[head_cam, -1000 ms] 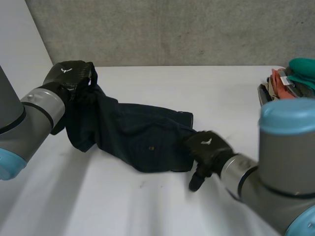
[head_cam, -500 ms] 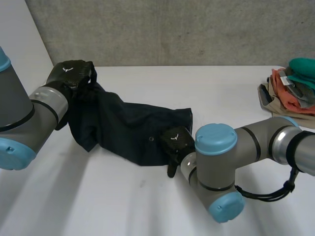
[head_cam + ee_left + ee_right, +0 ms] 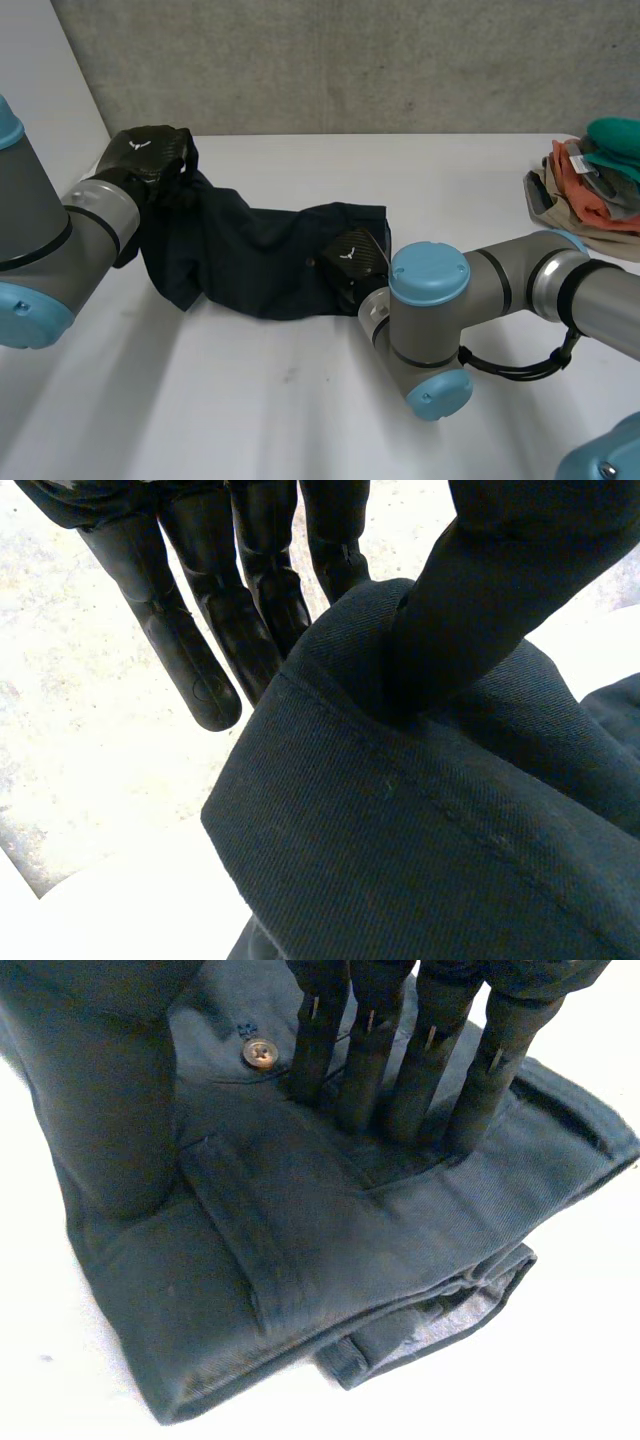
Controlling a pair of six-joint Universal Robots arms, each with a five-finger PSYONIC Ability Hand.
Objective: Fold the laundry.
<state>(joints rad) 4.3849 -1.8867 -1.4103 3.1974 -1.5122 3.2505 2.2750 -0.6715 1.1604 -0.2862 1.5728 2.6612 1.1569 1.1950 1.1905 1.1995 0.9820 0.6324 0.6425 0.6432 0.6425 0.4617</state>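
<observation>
**Fold still to come: one end lifted, waistband pinned**

My left hand [image 3: 150, 152] pinches one end of the dark trousers [image 3: 250, 265] between thumb and fingers, holding it off the white table [image 3: 300, 400]. My right hand [image 3: 352, 262] presses straight fingers on the waistband beside the button [image 3: 261, 1053]. Next move, I judge: grip the waistband end with my right hand too, and spread the trousers out on the table.

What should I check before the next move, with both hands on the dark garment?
1. Left hand pinches an edge of the dark garment between thumb and fingers: ok.
2. Right hand presses the garment's other end down, fingers straight, beside the button: ok.
3. Garment smooth between the hands: not ok, bunched.
4. Bare table in front of the garment: ok.
5. Clothes pile apart from the garment: ok.
</observation>
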